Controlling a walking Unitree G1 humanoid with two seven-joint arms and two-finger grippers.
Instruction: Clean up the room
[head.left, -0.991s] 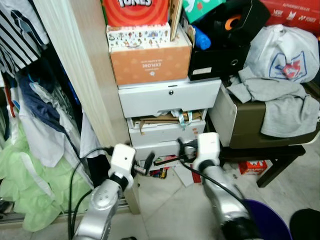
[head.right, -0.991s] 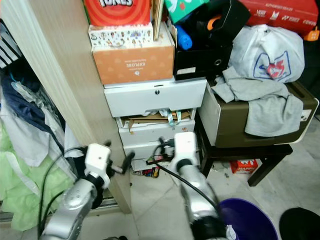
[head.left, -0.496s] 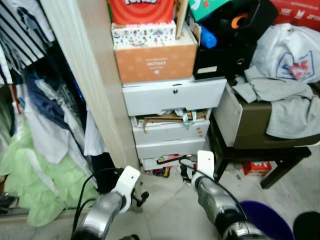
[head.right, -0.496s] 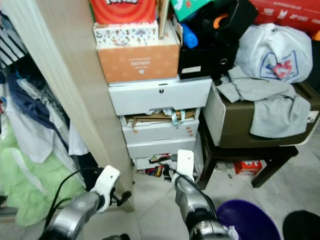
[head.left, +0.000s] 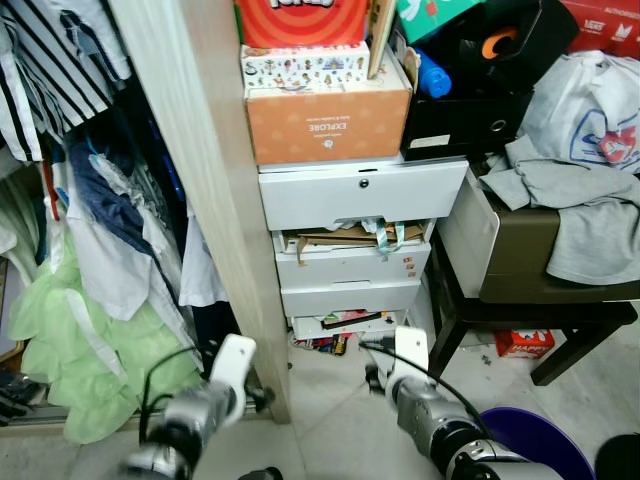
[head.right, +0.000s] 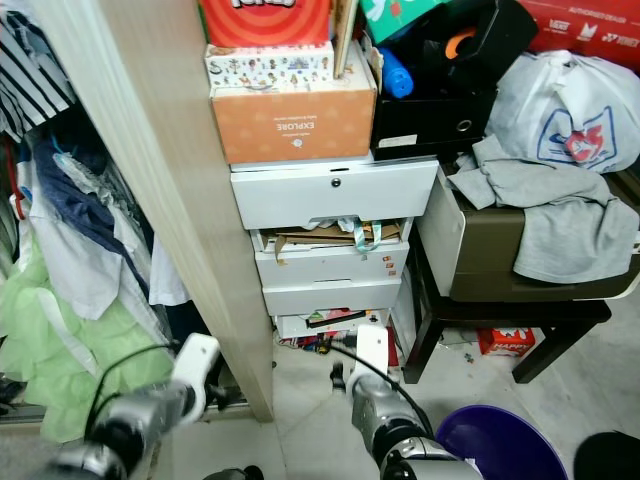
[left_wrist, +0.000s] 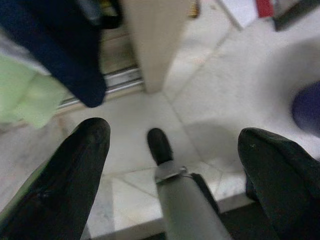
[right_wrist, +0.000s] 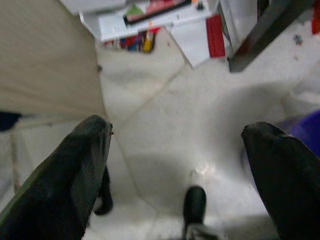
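Clutter (head.left: 335, 345) spilling frm under white drawers (head.left: 355, 255) onto floor tiles, by wardrobe panel. My left gripper (left_wrist: 170, 175) & right gripper (right_wrist: 175, 180) both low over floor, fingers spread, nothing held.

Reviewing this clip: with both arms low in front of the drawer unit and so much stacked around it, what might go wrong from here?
1. The second drawer is jammed part open with cardboard and ribbon; pulling it may spill them.
2. Boxes stacked on the drawer unit, led by the orange box, might topple if the unit is jolted.
3. Items litter the floor under the bottom drawer, near the right tool; stepping forward may crush or scatter them.
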